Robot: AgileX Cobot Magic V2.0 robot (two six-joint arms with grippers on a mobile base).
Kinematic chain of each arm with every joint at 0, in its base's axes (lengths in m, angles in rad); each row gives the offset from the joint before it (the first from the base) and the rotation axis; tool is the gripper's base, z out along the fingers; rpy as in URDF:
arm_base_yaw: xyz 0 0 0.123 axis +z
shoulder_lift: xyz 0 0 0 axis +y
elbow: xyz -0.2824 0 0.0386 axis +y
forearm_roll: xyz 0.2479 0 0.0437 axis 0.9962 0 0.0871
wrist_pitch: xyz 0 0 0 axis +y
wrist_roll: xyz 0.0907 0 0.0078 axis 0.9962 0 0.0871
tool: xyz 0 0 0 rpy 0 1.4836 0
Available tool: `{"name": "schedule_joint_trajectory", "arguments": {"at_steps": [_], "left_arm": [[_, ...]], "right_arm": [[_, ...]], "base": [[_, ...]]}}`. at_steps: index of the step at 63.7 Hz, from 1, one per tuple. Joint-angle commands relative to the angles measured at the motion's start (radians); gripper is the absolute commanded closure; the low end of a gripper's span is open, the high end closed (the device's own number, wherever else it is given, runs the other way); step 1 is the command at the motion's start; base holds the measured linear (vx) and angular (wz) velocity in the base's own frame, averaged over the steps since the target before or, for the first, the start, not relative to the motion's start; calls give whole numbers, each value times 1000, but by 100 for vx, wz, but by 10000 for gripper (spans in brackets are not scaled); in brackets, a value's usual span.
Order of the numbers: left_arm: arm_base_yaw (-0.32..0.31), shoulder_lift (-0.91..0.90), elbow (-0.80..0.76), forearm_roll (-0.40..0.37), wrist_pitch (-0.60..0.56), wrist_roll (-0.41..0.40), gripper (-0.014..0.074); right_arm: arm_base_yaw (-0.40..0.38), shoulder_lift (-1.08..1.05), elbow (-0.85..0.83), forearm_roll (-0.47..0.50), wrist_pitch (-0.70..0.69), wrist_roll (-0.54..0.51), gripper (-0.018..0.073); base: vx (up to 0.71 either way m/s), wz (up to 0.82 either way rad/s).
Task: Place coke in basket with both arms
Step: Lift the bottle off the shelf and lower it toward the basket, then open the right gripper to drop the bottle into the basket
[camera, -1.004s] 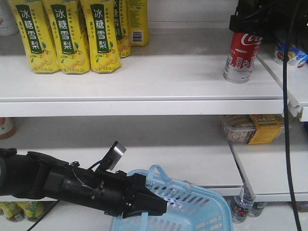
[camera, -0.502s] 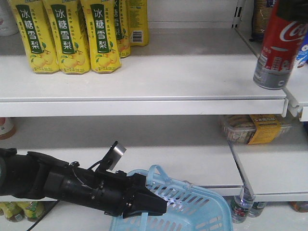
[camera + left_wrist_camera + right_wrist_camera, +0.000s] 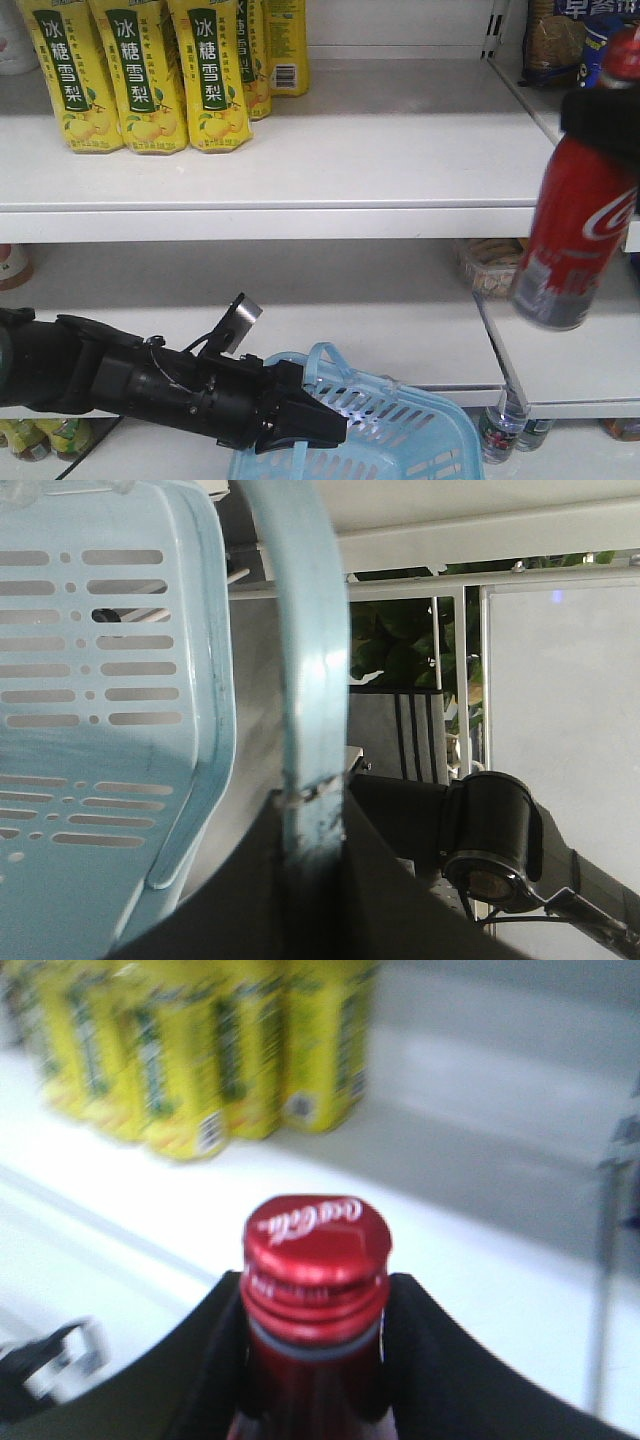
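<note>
Red coke [image 3: 315, 1385] is closest, sitting right in my right gripper [image 3: 315, 1310]. The fingers [image 3: 200, 1360] are pressed vs. both sides of its neck, just under the screw cap [image 3: 317, 1230] w/ white script. From the front cam the coke hangs free in the air, tilted. Its silver base is below my grip and swung toward my left side, touching no shelf.

Left gripper [image 3: 312, 815] is pinched on the light blue handle [image 3: 305, 660] of the basket [image 3: 110, 680]. The strap runs straight out from btwn the jaws, and the basket's slotted wall is just beside it. The basket body is low, right ahead of the left gripper. The coke is up high and off to the right of it, well apart, not inside and not over the opening.

Farther out past the right gripper is a white shelf [image 3: 380, 150] w/ yellow cartons [image 3: 140, 70] standing in a row at its left end, blurred in the wrist cam. One level down, behind the coke, a clear pack w/ yellow label [image 3: 505, 268] lies on the lower shelf [image 3: 400, 330]. Below that shelf, beyond the basket's right corner, are a couple of clear bottles [image 3: 505, 430]. I can't read their labels.
</note>
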Motion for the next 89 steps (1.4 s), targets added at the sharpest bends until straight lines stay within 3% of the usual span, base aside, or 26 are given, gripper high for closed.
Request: {"name": "schedule_joint_trajectory", "arguments": {"at_steps": [1, 11, 32, 46, 56, 75, 89], "left_arm": [[-2, -46, -22, -100, 75, 6, 603], [-2, -46, -22, -100, 75, 6, 603], [-2, -46, -22, -100, 75, 6, 603], [-2, -46, -22, -100, 75, 6, 603], [-2, -46, -22, -100, 75, 6, 603], [-2, -46, -22, -100, 75, 6, 603], [-2, -46, -22, -100, 75, 6, 603]], "right_arm": [[1, -13, 50, 165, -50, -117, 564], [1, -21, 242, 338, -74, -196, 564], [1, 34, 578, 575, -191, -402, 564], [1, 147, 657, 745, -199, -650, 564], [1, 266, 657, 888, -200, -760, 564], [1, 546, 657, 943, -204, -808, 549], [1, 698, 657, 943, -213, -857, 480]], "base": [[0, 0], [0, 0], [0, 0], [0, 0], [0, 0], [0, 0], [0, 0]]}}
